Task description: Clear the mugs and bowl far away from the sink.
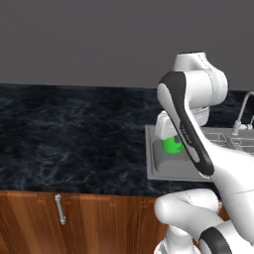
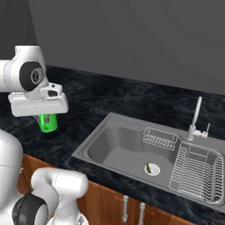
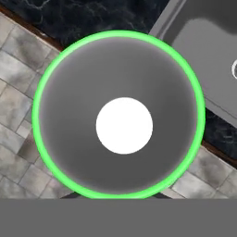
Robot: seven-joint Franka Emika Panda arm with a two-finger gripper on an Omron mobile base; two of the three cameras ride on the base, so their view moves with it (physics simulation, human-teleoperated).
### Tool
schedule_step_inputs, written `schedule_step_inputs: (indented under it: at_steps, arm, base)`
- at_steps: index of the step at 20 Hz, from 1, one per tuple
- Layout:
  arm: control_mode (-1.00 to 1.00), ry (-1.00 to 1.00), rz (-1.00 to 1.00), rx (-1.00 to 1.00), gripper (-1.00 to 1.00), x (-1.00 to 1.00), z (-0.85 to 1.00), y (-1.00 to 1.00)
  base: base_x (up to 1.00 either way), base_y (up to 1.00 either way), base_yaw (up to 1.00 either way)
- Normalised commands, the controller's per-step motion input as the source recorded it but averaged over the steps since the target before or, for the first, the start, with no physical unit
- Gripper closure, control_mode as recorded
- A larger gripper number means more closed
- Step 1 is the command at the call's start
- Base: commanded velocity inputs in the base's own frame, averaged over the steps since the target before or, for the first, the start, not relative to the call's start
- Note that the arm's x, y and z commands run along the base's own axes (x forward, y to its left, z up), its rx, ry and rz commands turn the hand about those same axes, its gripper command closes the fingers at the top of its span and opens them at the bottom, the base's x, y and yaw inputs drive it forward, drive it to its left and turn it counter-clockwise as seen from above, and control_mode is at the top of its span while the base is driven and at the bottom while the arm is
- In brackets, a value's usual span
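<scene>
The small bright green mug [image 2: 48, 122] hangs directly under the white hand of the arm, lifted clear of the black marbled stone counter [image 2: 110, 101] and to the left of the large rectangular stainless steel sink [image 2: 94, 143], just off its left rim. The two-finger gripper [image 2: 47, 117] is narrowed onto the mug, its jaws drawn in close and pinching the mug's handle (the fingers themselves are mostly covered by the hand's body in both base views). In the left base view the mug [image 1: 172, 144] shows as a green patch behind the dark forearm, in front of the sink's [image 1: 163, 171] left end. The hand view looks straight down into the mug [image 3: 119, 69]: a bright green ring around a grey inside with a white round spot at the bottom. In the sink sit a wire dish rack [image 2: 195, 171], a small wire basket [image 2: 160, 137] and a round drain [image 2: 152, 168], with a curved chrome faucet [image 2: 195, 116] at the sink's far edge.
</scene>
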Motion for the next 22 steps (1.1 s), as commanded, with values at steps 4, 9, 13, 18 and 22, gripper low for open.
schedule_step_inputs:
  at_steps: [4,9,13,18,22]
  arm:
    - [1.0,0.0,0.0,0.0,1.0,0.0,0.0,0.0]
    - [1.0,0.0,0.0,0.0,1.0,0.0,0.0,0.0]
    - [1.0,0.0,0.0,0.0,1.0,0.0,0.0,0.0]
    - [1.0,0.0,0.0,0.0,1.0,0.0,0.0,0.0]
    - [1.0,0.0,0.0,0.0,1.0,0.0,0.0,0.0]
  base:
    - [-0.66,0.2,0.08]
    - [-1.0,0.03,0.07]
    - [-0.94,0.82,0.2]
    - [-0.08,0.19,0.95]
    - [0.0,0.0,1.0]
